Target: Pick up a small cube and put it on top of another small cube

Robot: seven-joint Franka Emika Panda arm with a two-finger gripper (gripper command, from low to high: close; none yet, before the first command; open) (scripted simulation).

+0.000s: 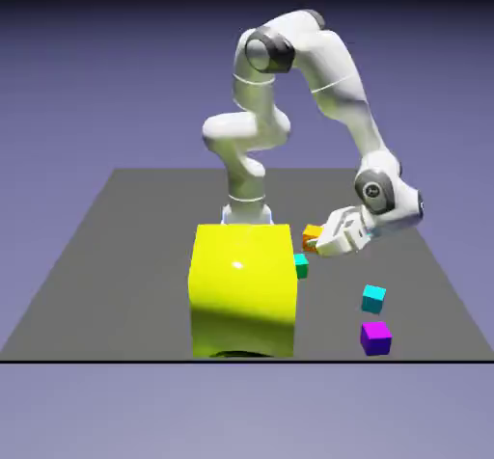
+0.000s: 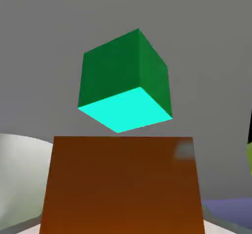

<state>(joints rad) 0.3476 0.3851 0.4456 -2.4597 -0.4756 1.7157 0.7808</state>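
One orange cube (image 2: 123,186) in pincer (image 1: 314,243), green cube (image 2: 110,73) near

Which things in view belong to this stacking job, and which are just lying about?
Part of the job:
- small orange cube, held
- small green cube, probably the one to stack on, since it shows just past the held cube in the hand view

Just lying about:
- big yellow cube
- cyan cube
- purple cube
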